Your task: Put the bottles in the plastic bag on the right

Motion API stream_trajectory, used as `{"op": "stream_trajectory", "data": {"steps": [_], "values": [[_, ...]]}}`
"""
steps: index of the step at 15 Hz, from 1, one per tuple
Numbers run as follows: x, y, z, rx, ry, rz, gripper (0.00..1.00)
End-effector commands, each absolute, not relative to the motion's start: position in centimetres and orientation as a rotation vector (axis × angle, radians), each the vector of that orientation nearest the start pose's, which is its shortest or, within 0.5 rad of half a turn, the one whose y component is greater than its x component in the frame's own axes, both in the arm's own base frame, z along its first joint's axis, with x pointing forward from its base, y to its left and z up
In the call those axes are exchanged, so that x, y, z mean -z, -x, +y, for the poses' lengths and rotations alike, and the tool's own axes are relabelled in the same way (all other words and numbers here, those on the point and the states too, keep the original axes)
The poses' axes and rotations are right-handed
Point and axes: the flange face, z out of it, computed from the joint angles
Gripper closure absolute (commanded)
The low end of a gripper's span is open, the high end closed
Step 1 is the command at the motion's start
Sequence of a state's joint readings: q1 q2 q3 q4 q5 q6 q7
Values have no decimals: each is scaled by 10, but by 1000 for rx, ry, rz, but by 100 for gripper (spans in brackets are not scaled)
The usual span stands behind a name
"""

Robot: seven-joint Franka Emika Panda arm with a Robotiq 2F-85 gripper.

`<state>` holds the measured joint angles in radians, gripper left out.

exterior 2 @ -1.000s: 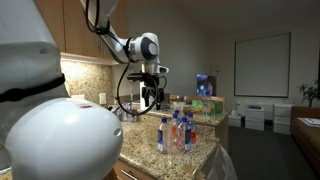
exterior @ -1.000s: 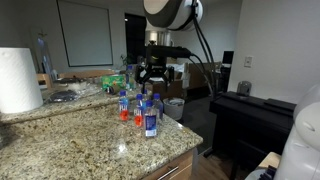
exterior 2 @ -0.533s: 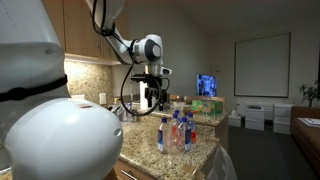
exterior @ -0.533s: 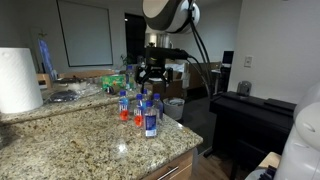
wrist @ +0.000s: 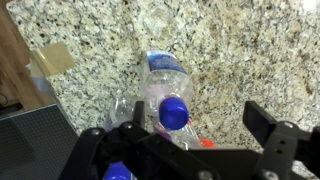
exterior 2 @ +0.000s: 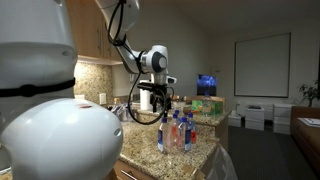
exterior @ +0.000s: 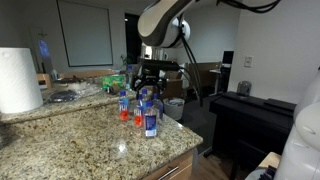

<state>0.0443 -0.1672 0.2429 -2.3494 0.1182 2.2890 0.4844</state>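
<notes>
Hovering just above the bottles (exterior: 140, 108) clustered near the corner of the granite bench (exterior: 70, 140), the hand (exterior: 150, 76) stands wide open, holding nothing. Both exterior views show the group upright from the side, some with red on their labels. Only the wrist view looks down on 1 blue-capped bottle (wrist: 165, 85) framed between the spread fingers (wrist: 268, 135).

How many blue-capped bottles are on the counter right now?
5 I can separate, bunched at the granite counter's corner: left bottle, middle bottle, front bottle, right bottle, back bottle. They overlap, so a sixth may be hidden.
</notes>
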Motion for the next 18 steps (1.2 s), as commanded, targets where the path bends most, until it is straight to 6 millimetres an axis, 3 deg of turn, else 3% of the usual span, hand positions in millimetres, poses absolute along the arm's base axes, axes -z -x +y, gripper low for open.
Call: {"op": "stream_trajectory", "data": {"steps": [1,5,6,7,12,16,17,18], "values": [[-394,-485,140,129,3037,467,0],[-385,-491,137,83,3059,472,2],[-382,-491,136,73,3063,472,9],[-379,-490,136,60,3064,473,27],[-371,-491,137,39,3065,476,59],[-380,-493,134,71,3084,464,85],[-383,-492,132,81,3094,464,90],[-385,-493,131,87,3100,467,89]]}}
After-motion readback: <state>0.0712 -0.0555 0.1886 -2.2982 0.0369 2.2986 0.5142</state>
